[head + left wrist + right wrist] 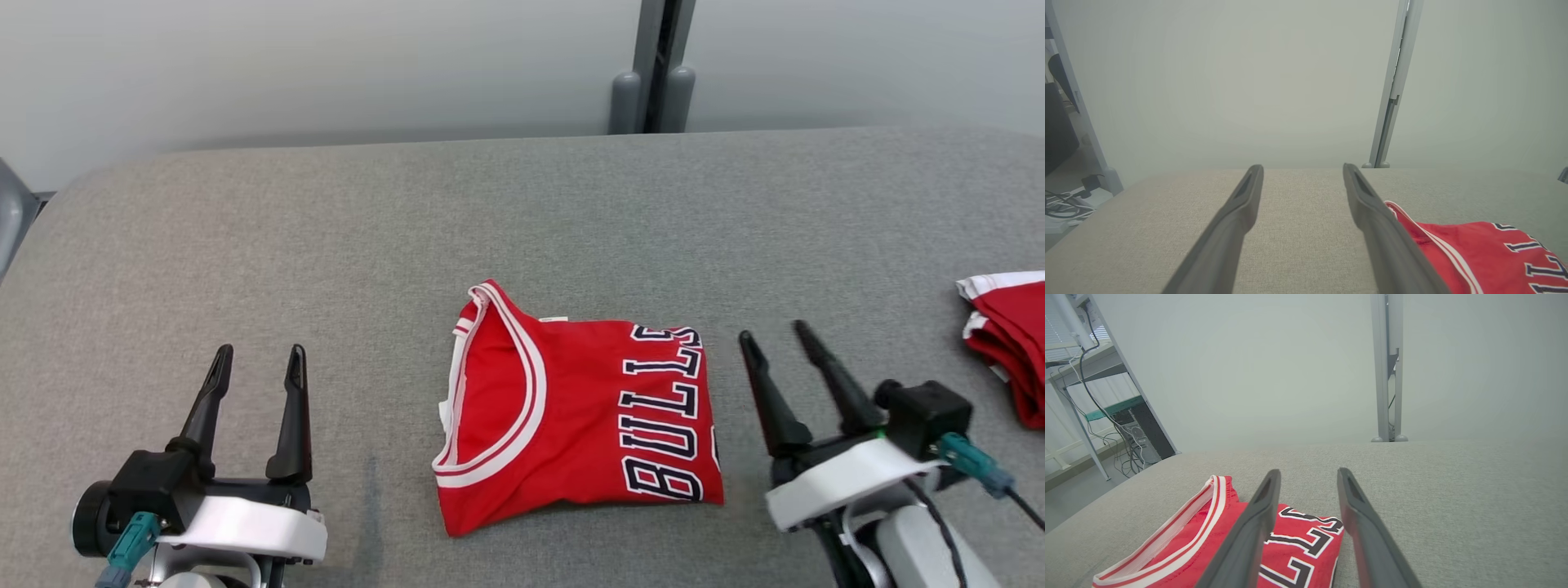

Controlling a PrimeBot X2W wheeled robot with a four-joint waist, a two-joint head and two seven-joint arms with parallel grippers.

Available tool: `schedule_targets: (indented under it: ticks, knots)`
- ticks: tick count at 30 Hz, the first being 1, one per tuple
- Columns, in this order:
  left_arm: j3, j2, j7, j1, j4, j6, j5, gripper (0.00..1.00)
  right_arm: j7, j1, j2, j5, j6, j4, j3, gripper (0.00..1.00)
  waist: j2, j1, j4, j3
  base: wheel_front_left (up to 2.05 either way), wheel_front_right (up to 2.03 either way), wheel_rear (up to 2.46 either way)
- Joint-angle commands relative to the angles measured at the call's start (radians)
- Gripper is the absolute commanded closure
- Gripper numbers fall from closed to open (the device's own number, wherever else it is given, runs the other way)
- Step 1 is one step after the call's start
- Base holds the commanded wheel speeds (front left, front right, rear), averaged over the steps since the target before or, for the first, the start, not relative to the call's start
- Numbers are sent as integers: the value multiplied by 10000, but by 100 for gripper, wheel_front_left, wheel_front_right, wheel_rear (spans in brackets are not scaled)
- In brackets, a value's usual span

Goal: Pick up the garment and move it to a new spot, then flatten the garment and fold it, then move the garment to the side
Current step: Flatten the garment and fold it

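The garment lies mid-tabletop. The left end effector is well apart to its left, and the right end effector is just beside its right edge; neither touches it. A second garment lies at the far right. A post stands behind the tabletop.

Folded red BULLS jersey, flat on grey surface, neckline leftward.

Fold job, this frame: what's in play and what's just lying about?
In play:
- folded red jersey
- left gripper, open
- right gripper, open, not holding the jersey

Lying about:
- second red garment, far right
- grey post at the back
- floor cables
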Motion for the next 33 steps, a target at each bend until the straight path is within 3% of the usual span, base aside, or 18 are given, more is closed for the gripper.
schedule_targets:
  ticks: [1, 10, 33]
  knots:
    - [15, 112, 47, 80, -9, 39, 26, 0, 53, 248, -38, -271, -4, -157, -523, 0, 0, 0, -151, -121, 0, 0, 0]
    - [-108, 302, 256, 470, 77, 96, 96, 0, 637, 1447, 79, -1146, -4, -1181, -2343, 0, 0, 0, -467, -578, 0, 0, 0]
    - [-183, 554, 690, 1315, -39, 349, -53, 0, 1995, 3640, 444, -1605, -4, -3296, -3209, 0, 0, 0, -624, -1479, 0, 0, 0]
